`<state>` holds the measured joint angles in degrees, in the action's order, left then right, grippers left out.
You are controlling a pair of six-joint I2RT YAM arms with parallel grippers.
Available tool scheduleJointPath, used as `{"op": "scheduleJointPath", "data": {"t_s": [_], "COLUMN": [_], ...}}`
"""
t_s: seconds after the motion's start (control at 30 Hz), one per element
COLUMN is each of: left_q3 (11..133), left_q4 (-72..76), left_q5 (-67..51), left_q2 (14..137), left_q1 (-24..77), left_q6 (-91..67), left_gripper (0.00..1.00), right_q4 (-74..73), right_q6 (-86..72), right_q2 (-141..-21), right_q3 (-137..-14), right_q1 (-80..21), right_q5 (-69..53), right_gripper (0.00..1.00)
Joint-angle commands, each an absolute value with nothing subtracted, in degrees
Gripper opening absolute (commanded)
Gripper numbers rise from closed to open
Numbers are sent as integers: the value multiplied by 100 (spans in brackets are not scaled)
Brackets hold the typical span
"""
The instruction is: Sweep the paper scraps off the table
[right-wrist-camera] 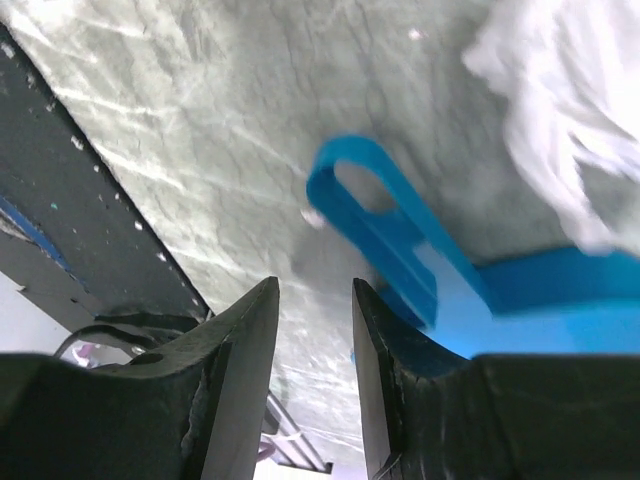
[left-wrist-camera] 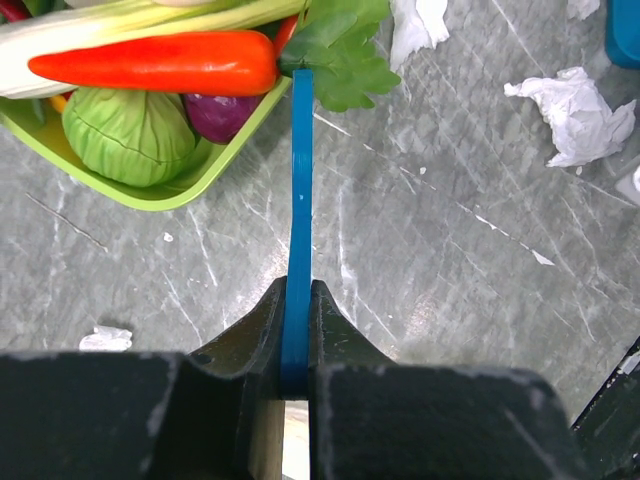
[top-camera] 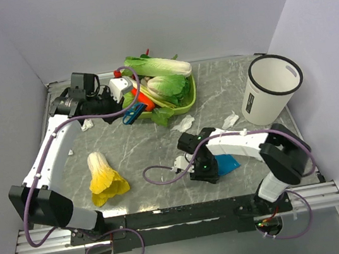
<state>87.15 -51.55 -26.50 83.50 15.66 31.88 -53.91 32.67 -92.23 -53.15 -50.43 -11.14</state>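
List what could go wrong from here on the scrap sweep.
1. The left tool is shut on a thin blue strip whose tip meets the leaf beside the green tray; a sweep may snag it.
2. The right tool is open, and the blue dustpan handle lies beside it, not within its grip; closing may miss.
3. The paper scraps are spread apart; one pass likely leaves some.

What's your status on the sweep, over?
Left hand shut on blue tool. Right hand open beside blue dustpan, not gripping. Paper scraps scattered on table. Green tray close at tool tip.
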Motion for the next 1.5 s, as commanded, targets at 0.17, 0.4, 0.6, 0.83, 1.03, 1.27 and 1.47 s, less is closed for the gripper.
{"op": "scheduleJointPath", "data": {"t_s": [0.17,0.4,0.6,0.83,1.03,1.27,1.47], "left_q3": [8859,8895,8850,8807,8815,8895,8921], "left_q4": [-5036,-5115,-5115,-5115,-5010,-5089,-5150], "left_q5": [-2672,-2654,-2645,-2663,-2663,-2584,-2549], "left_q2": [8086,8051,8007,7980,7998,8007,7972], "left_q1": [1538,1538,1538,1538,1529,1521,1521], "left_q6": [3103,3103,3094,3120,3067,3059,3085], "left_gripper": [1,1,1,1,1,1,1], "right_q4": [-5573,-5204,-5212,-5791,-5511,-4905,-4729], "right_q6": [3015,2944,2909,3129,3190,3199,3734], "right_q2": [-8472,-8798,-8947,-8359,-8262,-8788,-8675], "right_q3": [-5247,-5133,-5159,-5458,-4993,-4939,-4879], "right_q1": [-5063,-4984,-4957,-4914,-4720,-4562,-4562], "right_q5": [-660,-141,-220,-308,-9,176,-167], "right_gripper": [42,42,41,40,57,54,24]}}
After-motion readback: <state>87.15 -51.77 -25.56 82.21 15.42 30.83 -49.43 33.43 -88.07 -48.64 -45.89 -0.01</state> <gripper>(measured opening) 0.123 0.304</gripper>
